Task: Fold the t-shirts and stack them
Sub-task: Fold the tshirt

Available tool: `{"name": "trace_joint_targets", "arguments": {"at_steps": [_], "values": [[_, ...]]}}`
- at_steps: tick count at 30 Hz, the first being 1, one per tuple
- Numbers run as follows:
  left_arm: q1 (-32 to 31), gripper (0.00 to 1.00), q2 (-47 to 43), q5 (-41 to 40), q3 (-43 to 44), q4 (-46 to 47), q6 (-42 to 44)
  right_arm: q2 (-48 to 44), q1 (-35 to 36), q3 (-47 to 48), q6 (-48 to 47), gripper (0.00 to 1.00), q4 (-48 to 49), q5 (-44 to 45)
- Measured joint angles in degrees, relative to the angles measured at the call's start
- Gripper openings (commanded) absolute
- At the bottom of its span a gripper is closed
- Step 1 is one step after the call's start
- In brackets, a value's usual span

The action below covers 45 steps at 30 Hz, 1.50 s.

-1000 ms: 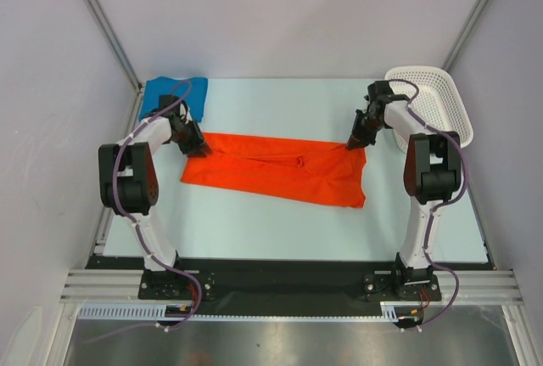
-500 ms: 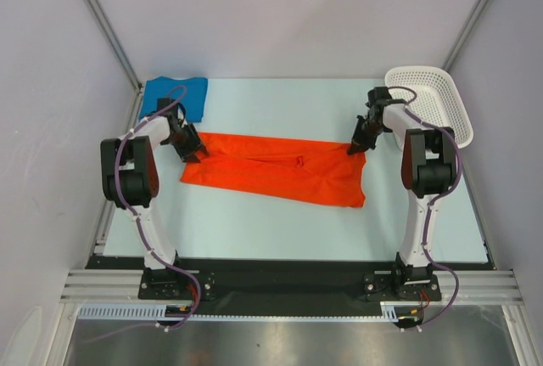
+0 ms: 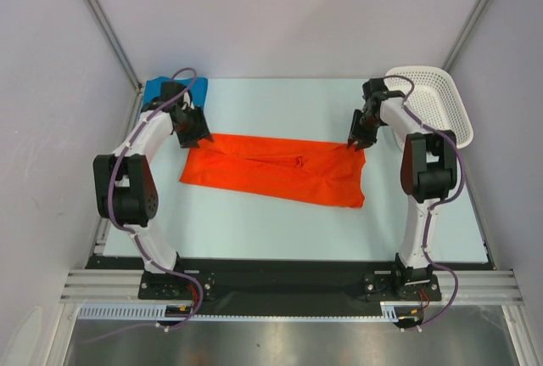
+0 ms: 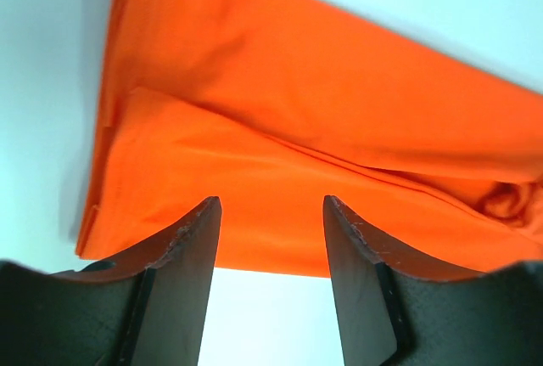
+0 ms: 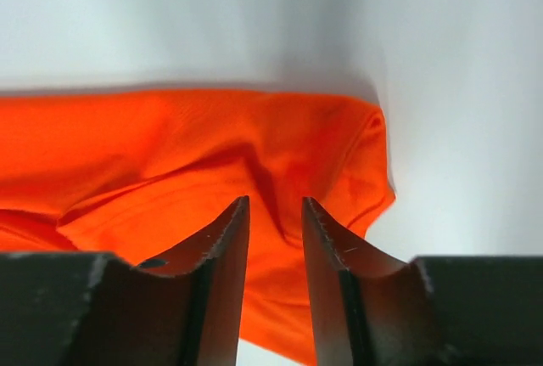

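The orange-red t-shirt (image 3: pixel 276 169) lies flat on the table, folded into a long band. It fills much of the left wrist view (image 4: pixel 280 128) and part of the right wrist view (image 5: pixel 170 162). My left gripper (image 3: pixel 194 132) hovers just off the shirt's far left corner, jaws partly open and empty (image 4: pixel 270 206). My right gripper (image 3: pixel 356 138) is over the shirt's far right corner, jaws narrowly open (image 5: pixel 275 203) with nothing between them. The blue t-shirt (image 3: pixel 155 90) lies at the far left corner, mostly hidden by my left arm.
A white perforated basket (image 3: pixel 437 103) stands at the far right of the table, just behind my right arm. Grey walls close in the table at the back and sides. Bare pale table (image 3: pixel 280 230) lies in front of the shirt.
My left gripper has risen higher above the shirt's left edge, its arm swinging over the blue shirt. My right gripper has shifted slightly at the right corner.
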Motion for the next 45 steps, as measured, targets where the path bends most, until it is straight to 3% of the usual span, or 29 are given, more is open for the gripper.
{"name": "trace_joint_targets", "arguments": {"at_steps": [4,8,17,19,20,22,32,40,45], "values": [[-2.0,0.57,-1.7,0.2,1.3,0.9,0.9,-3.0,0.3,0.8,-0.9,0.43,-1.8,0.5],[-2.8,0.54,1.0,1.5,4.2,0.9,2.3,-5.6,0.8,0.3,-1.5,0.4,-3.4,0.0],[-7.7,0.53,9.0,-5.7,10.3,-1.0,7.9,-20.5,9.6,-14.0,-0.9,0.4,-6.8,1.6],[-9.1,0.5,9.5,-8.2,10.5,-1.3,8.2,-24.2,11.7,-18.2,0.0,0.38,-6.4,1.7],[-9.8,0.5,9.9,-9.6,10.9,-1.4,8.5,-25.7,12.6,-20.0,0.6,0.29,-6.4,1.8],[-10.9,0.49,11.3,-12.7,12.6,-2.0,9.3,-27.4,13.4,-22.4,3.3,0.28,-6.1,2.1],[-12.1,0.49,19.8,-23.1,20.2,-4.7,12.1,-24.7,16.6,-28.8,18.3,0.34,-0.5,11.0],[-13.5,0.49,22.2,-27.4,20.4,-6.6,12.5,-18.6,17.6,-28.8,23.0,0.33,5.6,16.3],[-14.4,0.64,21.9,-30.6,20.3,-6.9,12.4,-16.9,17.4,-26.6,23.4,0.41,5.3,18.4]]}}
